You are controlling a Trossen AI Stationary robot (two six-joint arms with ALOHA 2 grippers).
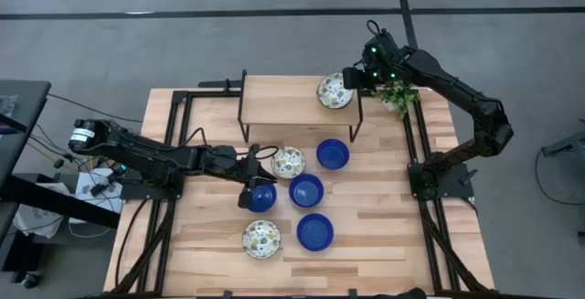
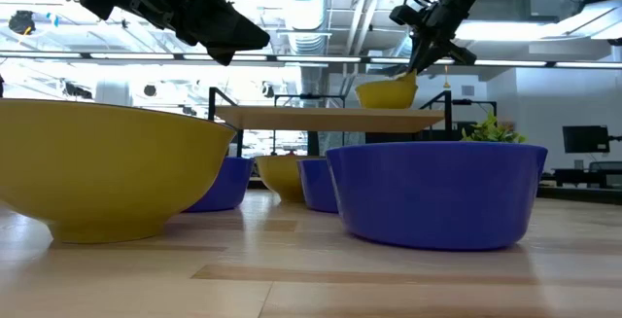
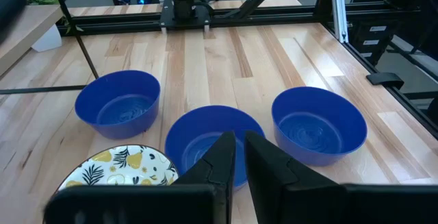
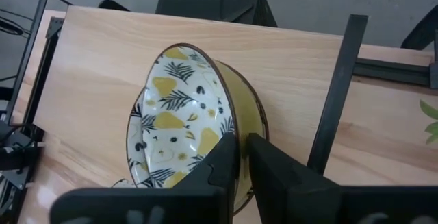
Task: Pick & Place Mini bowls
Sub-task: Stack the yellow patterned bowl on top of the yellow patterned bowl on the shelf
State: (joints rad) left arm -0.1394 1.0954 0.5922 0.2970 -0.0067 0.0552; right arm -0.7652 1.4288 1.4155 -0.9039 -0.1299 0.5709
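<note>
Four mini bowls were glossy cobalt blue, while the patterned bowls showed white insides scattered with yellow pears and dark leaf sprigs, and plain yellow outer walls. The tabletop and raised shelf were pale blond wood on black frames. Both arms were dark, and the small plant was green.

Shelf: we see bare board across the raised shelf left of the patterned bowl at its right end.
Shelf posts: dark posts bar entry beside that bowl.
Table centre: we find blue bowls packed closely.
Table edges: the table lies open right of the bowls.
</note>
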